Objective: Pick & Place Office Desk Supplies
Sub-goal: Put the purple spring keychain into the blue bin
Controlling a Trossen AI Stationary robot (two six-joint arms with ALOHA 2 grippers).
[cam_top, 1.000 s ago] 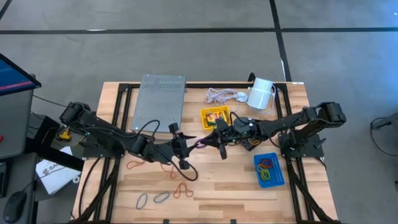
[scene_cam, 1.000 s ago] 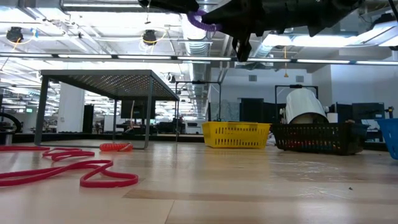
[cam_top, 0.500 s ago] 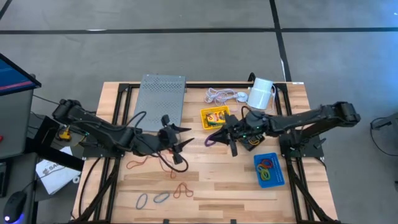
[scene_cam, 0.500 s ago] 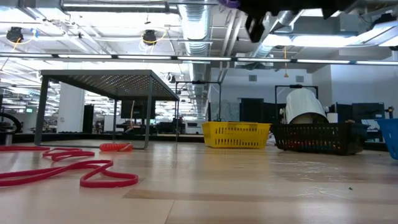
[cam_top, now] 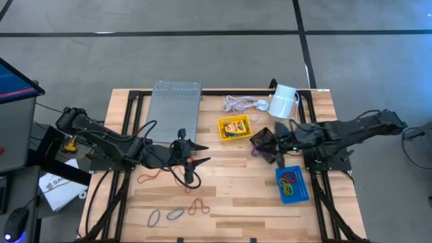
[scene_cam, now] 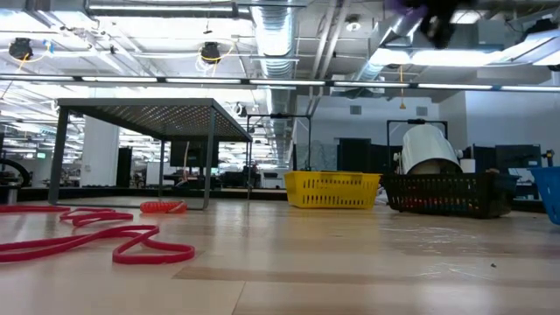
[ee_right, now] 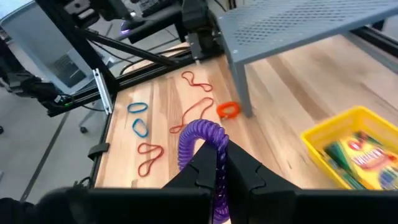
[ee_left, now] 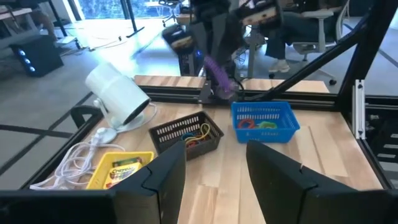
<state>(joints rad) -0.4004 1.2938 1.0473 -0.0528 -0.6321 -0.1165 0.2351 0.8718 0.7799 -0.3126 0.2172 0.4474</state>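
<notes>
A purple coiled band (ee_right: 200, 138) is being clamped between the closed fingers of the right gripper (cam_top: 277, 148), above the black mesh tray (cam_top: 268, 142) and near the blue tray (cam_top: 301, 192). The left gripper (cam_top: 191, 160) is being kept wide apart and empty over the counter (cam_top: 229, 202).

red bands (scene_cam: 96, 245) flat on near-left tabletop | orange band (scene_cam: 163, 207) by grey mesh stand (scene_cam: 149, 114) | yellow tray (scene_cam: 333, 189) mid-table | black tray (scene_cam: 444, 194) beside it, white cylinder (scene_cam: 426, 150) behind | blue tray (scene_cam: 549, 192) at right edge | dark arm (scene_cam: 437, 19) up top
</notes>
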